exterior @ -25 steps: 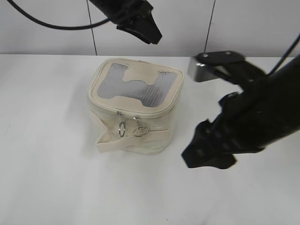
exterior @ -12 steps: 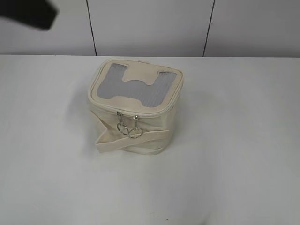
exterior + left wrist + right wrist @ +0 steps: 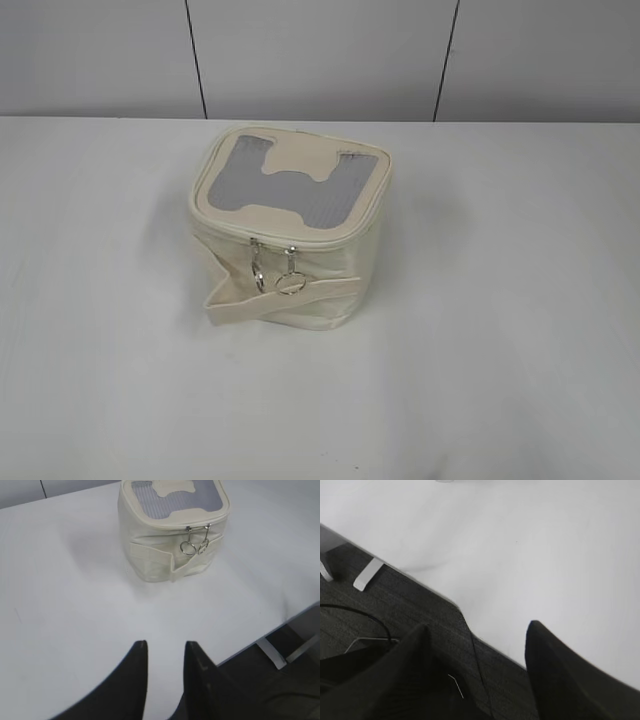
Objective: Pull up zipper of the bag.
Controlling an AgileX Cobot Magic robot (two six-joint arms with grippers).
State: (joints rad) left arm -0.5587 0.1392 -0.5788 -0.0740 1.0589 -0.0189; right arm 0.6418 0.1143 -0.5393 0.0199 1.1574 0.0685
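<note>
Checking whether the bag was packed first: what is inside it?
That cannot be seen. The bag is shut, its zipper closed with both sliders side by side at the front; the grey mesh lid shows nothing beneath it.

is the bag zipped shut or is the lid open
Shut, on the sides in view: the bag has its lid flat, and the two ringed sliders of the zipper meet at the front.
</note>
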